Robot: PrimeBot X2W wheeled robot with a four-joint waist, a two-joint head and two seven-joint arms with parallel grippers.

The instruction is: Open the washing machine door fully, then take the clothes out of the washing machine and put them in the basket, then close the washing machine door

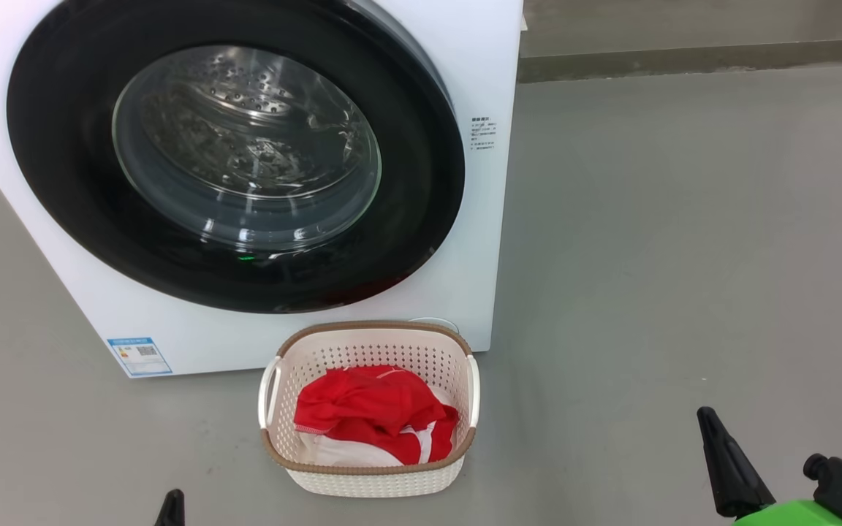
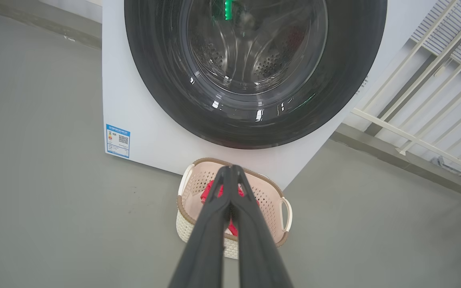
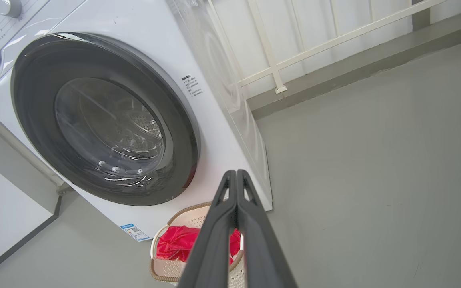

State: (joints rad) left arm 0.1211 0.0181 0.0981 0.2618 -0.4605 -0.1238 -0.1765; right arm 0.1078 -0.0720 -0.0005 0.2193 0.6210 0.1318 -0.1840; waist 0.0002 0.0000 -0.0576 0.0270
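The washing machine (image 1: 481, 256) stands ahead with its door (image 1: 48, 168) lying flat against the front; through the glass I see bare steel drum. The basket (image 1: 370, 329) sits on the floor right below the door, holding the red clothes (image 1: 362, 409) with white trim. My left gripper (image 2: 230, 168) is shut and empty, held back from the basket (image 2: 283, 224); just its tip (image 1: 171, 504) shows at the head view's bottom edge. My right gripper (image 3: 235, 172) is shut and empty too, low at the right (image 1: 713, 438), well away from the basket (image 3: 166, 272).
A blue label (image 1: 139, 356) marks the machine's lower left corner. A white railing (image 3: 274, 72) and a low grey kerb (image 1: 684, 62) run behind and to the right. Grey floor (image 1: 684, 256) spreads out to the machine's right.
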